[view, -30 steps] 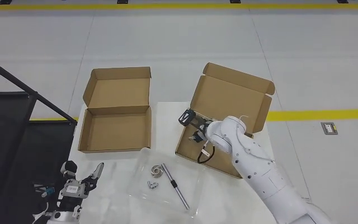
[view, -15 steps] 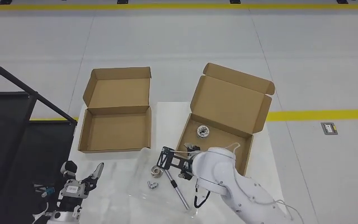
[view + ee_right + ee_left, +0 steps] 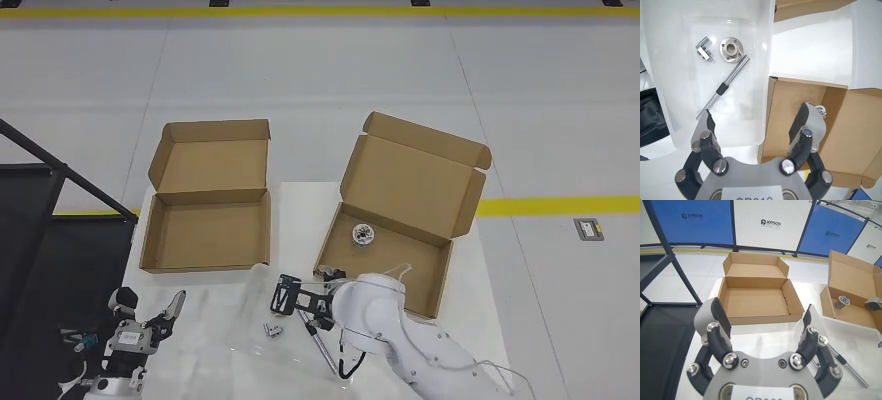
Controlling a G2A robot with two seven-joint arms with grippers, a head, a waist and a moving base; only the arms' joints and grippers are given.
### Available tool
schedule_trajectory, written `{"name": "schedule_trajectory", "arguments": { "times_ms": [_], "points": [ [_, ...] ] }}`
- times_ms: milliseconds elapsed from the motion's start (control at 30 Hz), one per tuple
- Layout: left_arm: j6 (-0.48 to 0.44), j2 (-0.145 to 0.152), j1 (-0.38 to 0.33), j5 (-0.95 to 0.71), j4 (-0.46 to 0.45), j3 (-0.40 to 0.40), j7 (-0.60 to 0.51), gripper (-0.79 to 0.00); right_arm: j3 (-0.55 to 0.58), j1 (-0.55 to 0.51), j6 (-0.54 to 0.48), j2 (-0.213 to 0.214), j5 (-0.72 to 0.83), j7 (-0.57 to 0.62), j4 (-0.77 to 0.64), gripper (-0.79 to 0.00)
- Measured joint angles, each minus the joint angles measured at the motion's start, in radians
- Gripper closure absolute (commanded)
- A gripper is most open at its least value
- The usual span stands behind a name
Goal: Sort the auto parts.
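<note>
Swung over, within the last second, from the right cardboard box (image 3: 410, 185) to the clear tray (image 3: 763, 106) with the right pincer (image 3: 755, 108), now spread wide and gripping nothing. Left a toothed metal hub (image 3: 362, 235) inside that box, off to one side of the pincer and partly hidden behind one of its fingers. Straight ahead of the fingertips, down in the tray: a steel rod (image 3: 728, 80) with a black sleeve, lying nearest and slanting away. Just beside the rod's far end: a round flange (image 3: 731, 49). Next to the flange, a little apart: a small metal bracket (image 3: 704, 49). Kept still over the worktop (image 3: 300, 215) with the left pincer (image 3: 762, 304), likewise wide and holding nothing. Directly ahead of it: the left cardboard box (image 3: 761, 318), lid open. Off to its side: the rod.
</note>
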Motion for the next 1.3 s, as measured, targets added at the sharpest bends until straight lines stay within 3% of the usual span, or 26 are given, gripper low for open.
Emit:
{"name": "schedule_trajectory", "arguments": {
  "times_ms": [167, 200, 233, 300, 367, 600, 733, 1300],
  "points": [
    [0.0, 0.0, 0.0, 0.0, 0.0, 0.0, 0.0, -0.785, -0.126, 0.02, 0.265, -0.061, -0.053, 0.079, 0.053, -0.785],
    [0.0, 0.0, 0.0, 0.0, 0.0, 0.0, 0.0, -0.785, -0.139, 0.025, 0.301, -0.072, -0.054, 0.082, 0.073, -0.739],
    [0.0, 0.0, 0.0, 0.0, 0.0, 0.0, 0.0, -0.785, -0.147, 0.028, 0.334, -0.081, -0.049, 0.079, 0.093, -0.634],
    [0.0, 0.0, 0.0, 0.0, 0.0, 0.0, 0.0, -0.785, -0.151, 0.033, 0.389, -0.101, -0.015, 0.055, 0.143, -0.548],
    [0.0, 0.0, 0.0, 0.0, 0.0, 0.0, 0.0, -0.785, -0.144, 0.036, 0.424, -0.114, 0.018, 0.033, 0.196, -0.539],
    [0.0, 0.0, 0.0, 0.0, 0.0, 0.0, 0.0, -0.785, -0.12, 0.034, 0.443, -0.143, 0.123, -0.007, 0.321, -0.483],
    [0.0, 0.0, 0.0, 0.0, 0.0, 0.0, 0.0, -0.785, -0.117, 0.034, 0.458, -0.156, 0.138, -0.01, 0.357, -0.391],
    [0.0, 0.0, 0.0, 0.0, 0.0, 0.0, 0.0, -0.785, -0.124, 0.059, 0.532, -0.214, 0.155, -0.033, 0.529, -0.339]
  ]
}}
